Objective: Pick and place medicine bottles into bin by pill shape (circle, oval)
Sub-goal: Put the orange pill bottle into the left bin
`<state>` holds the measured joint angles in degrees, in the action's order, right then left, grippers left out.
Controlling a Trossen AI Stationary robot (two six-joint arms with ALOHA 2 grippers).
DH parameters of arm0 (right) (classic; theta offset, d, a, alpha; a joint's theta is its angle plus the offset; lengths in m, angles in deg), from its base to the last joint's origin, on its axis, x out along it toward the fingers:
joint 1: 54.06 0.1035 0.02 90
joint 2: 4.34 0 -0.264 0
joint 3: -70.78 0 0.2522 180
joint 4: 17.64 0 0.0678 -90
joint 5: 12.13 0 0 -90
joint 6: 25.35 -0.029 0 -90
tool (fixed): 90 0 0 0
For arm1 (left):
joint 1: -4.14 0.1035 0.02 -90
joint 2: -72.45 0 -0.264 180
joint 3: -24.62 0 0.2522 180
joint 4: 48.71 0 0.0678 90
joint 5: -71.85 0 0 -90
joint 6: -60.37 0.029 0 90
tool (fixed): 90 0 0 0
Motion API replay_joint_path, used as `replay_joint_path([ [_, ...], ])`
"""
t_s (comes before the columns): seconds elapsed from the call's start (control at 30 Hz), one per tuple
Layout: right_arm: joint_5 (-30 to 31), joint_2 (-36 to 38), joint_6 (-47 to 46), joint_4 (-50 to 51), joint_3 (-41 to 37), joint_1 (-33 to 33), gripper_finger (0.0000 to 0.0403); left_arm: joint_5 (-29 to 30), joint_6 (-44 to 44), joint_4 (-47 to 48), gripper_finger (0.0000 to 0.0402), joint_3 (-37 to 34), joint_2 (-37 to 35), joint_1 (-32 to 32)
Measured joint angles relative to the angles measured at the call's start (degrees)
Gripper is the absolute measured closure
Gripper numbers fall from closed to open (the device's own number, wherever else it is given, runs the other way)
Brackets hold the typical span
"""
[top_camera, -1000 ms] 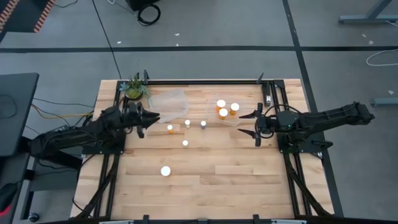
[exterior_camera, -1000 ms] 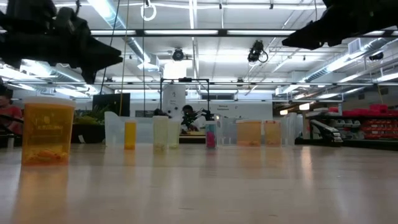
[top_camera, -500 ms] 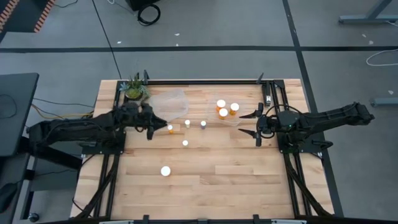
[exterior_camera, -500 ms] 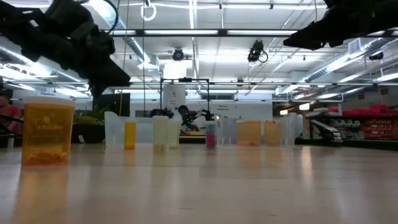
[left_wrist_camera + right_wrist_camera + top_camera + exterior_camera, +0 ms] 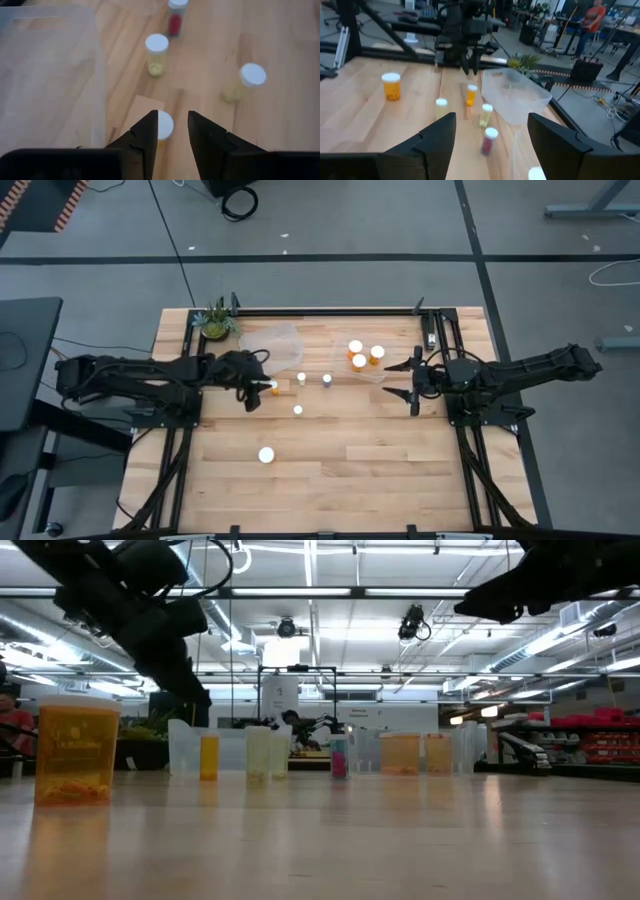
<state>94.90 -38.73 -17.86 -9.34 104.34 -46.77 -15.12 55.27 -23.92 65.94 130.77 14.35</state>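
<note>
Several small white-capped bottles stand on the wooden table. A slim orange one (image 5: 274,387) stands mid-left, with two pale ones (image 5: 301,378) (image 5: 297,410) and a red-filled one (image 5: 326,379) nearby. A wide orange one (image 5: 266,454) stands nearer the front. Three orange bottles (image 5: 359,360) stand in the right clear bin (image 5: 372,374). My left gripper (image 5: 172,125) is open just above the slim orange bottle's cap (image 5: 164,124), one finger on each side, and touches nothing that I can see. My right gripper (image 5: 395,379) is open and empty beside the right bin.
A second clear bin (image 5: 270,340) stands at the back left, close behind my left gripper. A small green potted plant (image 5: 215,323) stands at the table's far left corner. Black frame rails run along the table's edges. Bare wood lies toward the front right.
My left gripper has gone toward the table's right edge and down, from beside the left bin to over the slim orange bottle. The bottles have kept their places.
</note>
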Motion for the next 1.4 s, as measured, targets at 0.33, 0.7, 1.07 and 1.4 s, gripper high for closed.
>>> replay_joint_path([
  [0.33,0.0,-0.1,-1.6,2.8,0.0,0.0,0.0149,-0.2,2.2,15.4,0.0218,12.2,8.5,-0.5],
  [0.7,0.0,-0.4,0.8,-0.1,0.0,0.0,0.0149,0.0,4.3,23.0,0.0178,20.9,19.4,-0.3],
  [1.07,0.0,-0.4,6.0,-1.9,0.0,0.0,0.0149,1.5,5.8,23.8,0.013,23.6,26.1,0.5],
  [1.4,0.0,-0.4,8.6,-1.9,0.0,-0.2,0.0149,1.5,4.3,24.4,0.0141,23.6,29.3,0.8],
])
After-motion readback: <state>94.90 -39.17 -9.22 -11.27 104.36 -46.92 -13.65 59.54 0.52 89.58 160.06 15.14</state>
